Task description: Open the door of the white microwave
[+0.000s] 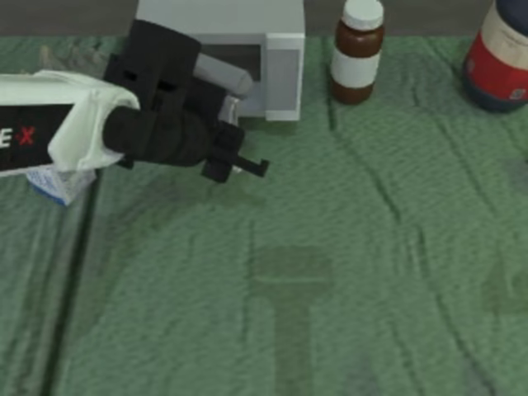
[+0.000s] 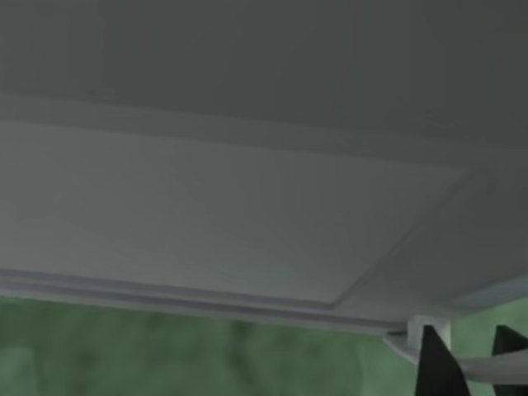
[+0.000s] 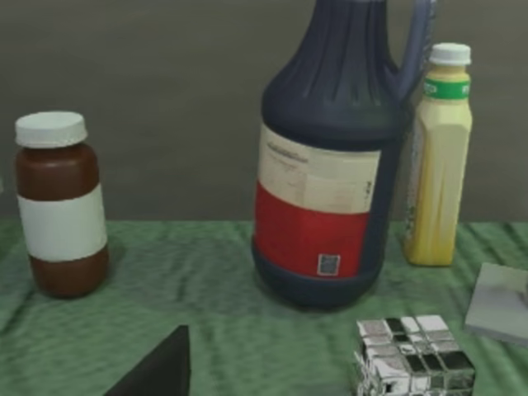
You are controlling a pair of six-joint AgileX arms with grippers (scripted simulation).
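Left gripper (image 1: 239, 161), fingers pinching the handle (image 2: 462, 363) of the door (image 1: 235, 82) on the white microwave (image 1: 247, 25) at table's 11 o'clock; the rigid, light hinged panel likely swings easily.

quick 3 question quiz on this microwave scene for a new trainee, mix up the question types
1. True or false: the left claw is near the white microwave.
2. Which stands nearest the microwave's right side in the top view? A) brown bottle B) dark jug C) yellow bottle
3. Fill in: the mirrored cube shows only in the ____ wrist view.

Key: 1 true; 2 A; 3 right. The door fills the left wrist view, with the claw's fingertips at its lower edge. The right arm is out of the top view.
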